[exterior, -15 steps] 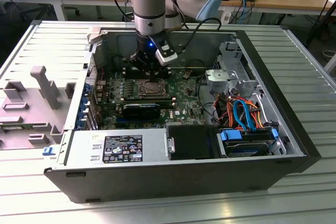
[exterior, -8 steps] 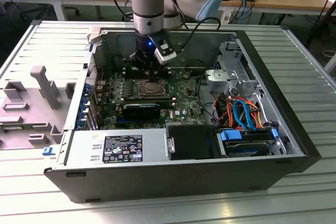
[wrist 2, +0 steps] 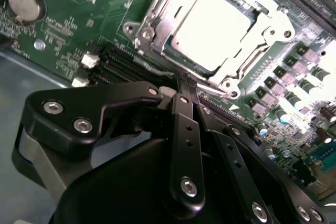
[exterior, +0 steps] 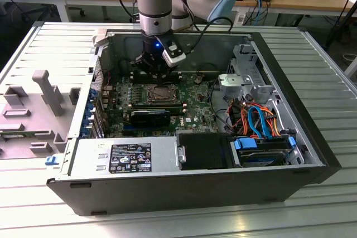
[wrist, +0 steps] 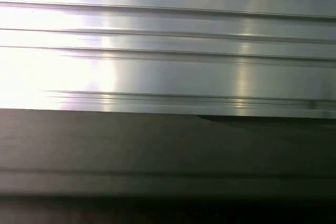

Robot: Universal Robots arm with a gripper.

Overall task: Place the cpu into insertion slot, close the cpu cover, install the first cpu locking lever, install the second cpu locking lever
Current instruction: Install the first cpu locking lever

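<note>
A: What's the setting?

B: A ribbed aluminium table in a workshop, wooden benches with cables behind it. An open black computer case lies on its side on the table, and a grey plastic fixture sits by it at the exterior view's left.

A: And inside the case?

B: A green motherboard, a grey power supply along the near wall, and a drive bay with blue and orange cables at the exterior view's right.

A: Where is the arm?

B: It reaches straight down into the case. The gripper hangs just above the board, beside the insertion slot.

A: Its fingers?

B: In the second wrist view the 2 black fingers lie pressed together, with nothing between them.

A: The cpu?

B: The cpu lies seated in the slot, its pale metal top glaring. The cpu cover lies flat around it, framing the chip.

A: The locking levers?

B: I cannot tell how they sit.
</note>
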